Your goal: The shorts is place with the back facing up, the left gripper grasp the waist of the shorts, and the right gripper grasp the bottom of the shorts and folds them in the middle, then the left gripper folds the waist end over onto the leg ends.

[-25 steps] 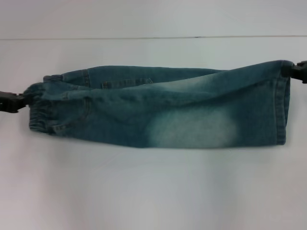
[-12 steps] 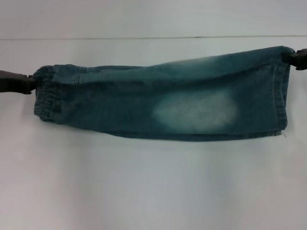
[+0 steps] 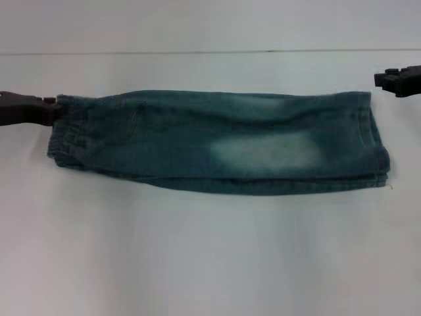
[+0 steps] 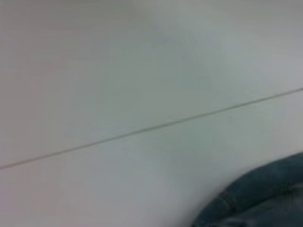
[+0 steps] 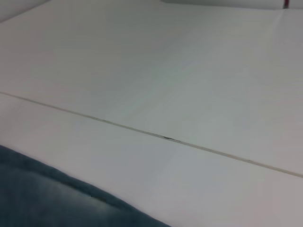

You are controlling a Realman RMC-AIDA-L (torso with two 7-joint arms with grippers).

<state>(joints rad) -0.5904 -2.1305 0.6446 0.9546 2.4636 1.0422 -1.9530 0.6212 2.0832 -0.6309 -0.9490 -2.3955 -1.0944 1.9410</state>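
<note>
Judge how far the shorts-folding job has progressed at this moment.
Done: the denim shorts lie folded lengthwise on the table. In hand: the left gripper is at the waist end; the right gripper sits clear of the leg ends. Left: folding the waist over onto the leg ends.

shorts (image 3: 217, 141): blue-green denim, darker at the edges, with a pale faded patch right of centre
table (image 3: 210, 257): plain white, one thin dark line across the far side
grippers: black

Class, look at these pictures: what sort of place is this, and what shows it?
Probably a lab bench for robot folding practice: a bare white table, one pair of denim shorts laid flat, and a claw at each end, left claw, right claw.
</note>
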